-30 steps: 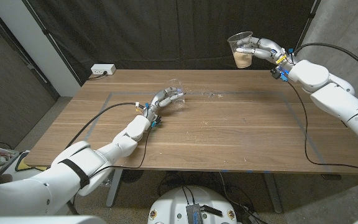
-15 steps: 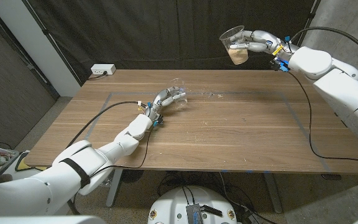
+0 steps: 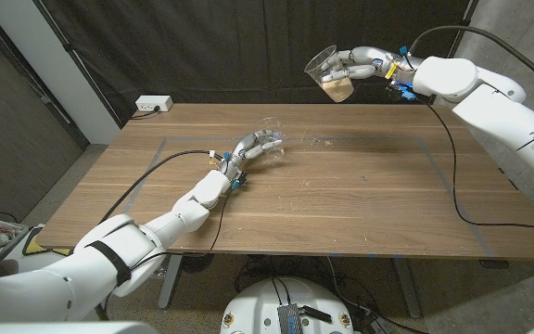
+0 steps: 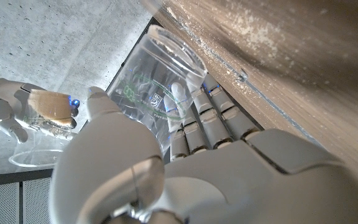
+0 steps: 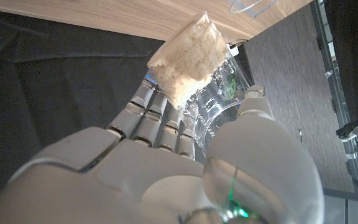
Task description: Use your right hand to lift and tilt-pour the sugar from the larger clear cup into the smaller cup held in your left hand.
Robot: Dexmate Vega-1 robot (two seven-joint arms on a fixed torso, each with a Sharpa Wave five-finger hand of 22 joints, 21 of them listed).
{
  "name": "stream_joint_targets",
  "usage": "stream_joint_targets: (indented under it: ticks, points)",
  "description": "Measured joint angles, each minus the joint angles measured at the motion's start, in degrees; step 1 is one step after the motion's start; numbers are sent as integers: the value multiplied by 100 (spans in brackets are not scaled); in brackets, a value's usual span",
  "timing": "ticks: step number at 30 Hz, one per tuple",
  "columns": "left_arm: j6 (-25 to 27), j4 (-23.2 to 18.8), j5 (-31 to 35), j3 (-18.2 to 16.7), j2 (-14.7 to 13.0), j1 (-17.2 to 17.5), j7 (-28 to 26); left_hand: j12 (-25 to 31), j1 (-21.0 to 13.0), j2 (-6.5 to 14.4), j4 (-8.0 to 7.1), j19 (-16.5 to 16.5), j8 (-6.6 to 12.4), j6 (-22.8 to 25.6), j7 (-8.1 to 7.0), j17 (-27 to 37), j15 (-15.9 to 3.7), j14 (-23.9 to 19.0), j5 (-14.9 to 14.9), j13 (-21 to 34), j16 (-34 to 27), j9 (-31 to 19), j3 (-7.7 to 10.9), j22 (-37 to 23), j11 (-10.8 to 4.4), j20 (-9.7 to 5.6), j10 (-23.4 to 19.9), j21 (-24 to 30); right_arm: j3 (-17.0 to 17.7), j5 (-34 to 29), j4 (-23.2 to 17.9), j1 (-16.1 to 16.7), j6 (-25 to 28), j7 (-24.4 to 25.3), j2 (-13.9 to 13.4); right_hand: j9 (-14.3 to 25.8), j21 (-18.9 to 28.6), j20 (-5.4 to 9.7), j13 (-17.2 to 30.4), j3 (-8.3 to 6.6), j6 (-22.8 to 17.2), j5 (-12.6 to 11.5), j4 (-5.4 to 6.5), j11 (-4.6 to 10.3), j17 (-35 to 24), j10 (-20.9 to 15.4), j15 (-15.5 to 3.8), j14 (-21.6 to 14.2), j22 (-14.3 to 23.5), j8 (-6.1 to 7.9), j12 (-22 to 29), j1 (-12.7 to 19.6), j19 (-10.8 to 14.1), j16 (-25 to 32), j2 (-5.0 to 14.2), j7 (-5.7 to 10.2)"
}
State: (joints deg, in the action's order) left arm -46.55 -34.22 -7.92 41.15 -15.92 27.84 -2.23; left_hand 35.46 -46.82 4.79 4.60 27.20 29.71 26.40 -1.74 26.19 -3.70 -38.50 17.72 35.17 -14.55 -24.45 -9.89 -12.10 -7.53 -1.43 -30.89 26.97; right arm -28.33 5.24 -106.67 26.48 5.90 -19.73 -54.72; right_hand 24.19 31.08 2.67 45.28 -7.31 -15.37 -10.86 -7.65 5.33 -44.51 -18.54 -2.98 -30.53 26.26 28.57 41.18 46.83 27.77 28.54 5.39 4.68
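My right hand point(image 3: 364, 67) holds the larger clear cup point(image 3: 330, 72) high above the table's far edge, tilted toward the left, with pale sugar point(image 3: 338, 90) heaped in its lower end. The right wrist view shows the sugar point(image 5: 188, 59) packed against that cup's wall point(image 5: 219, 99) within my fingers. My left hand point(image 3: 248, 148) grips the smaller clear cup point(image 3: 269, 141) just above the table point(image 3: 341, 204) near its middle. In the left wrist view the smaller cup point(image 4: 160, 87) looks empty, and the right hand with the larger cup point(image 4: 39, 115) shows beyond it.
Scattered sugar grains point(image 3: 321, 142) lie on the wood right of the smaller cup. A white power strip point(image 3: 152, 104) sits at the far left corner. Blue tape marks a rectangle point(image 3: 434, 153) on the table. Black curtains hang behind.
My right hand has carried the larger cup leftward, toward the smaller cup, and tilted it further. The left hand has kept its place.
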Motion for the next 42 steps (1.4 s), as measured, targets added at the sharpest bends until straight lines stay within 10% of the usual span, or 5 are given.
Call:
stream_joint_targets:
  ticks: [42]
  points:
    - [319, -994, 105, -162, -337, 456, 64, 40, -24, 23, -9, -21, -1, 20, -21, 53, -9, -29, -43, 4, 82, 0, -102, 0, -4, -21, -24, 1, -1340, -1898, -11, -917, 633, -1337, 656, 0, 78, 1, 25, 4, -111, 5, -1, 51, 8, -115, 1, -60, -2, -10, -44, -6, -62, -43, 16, 54]
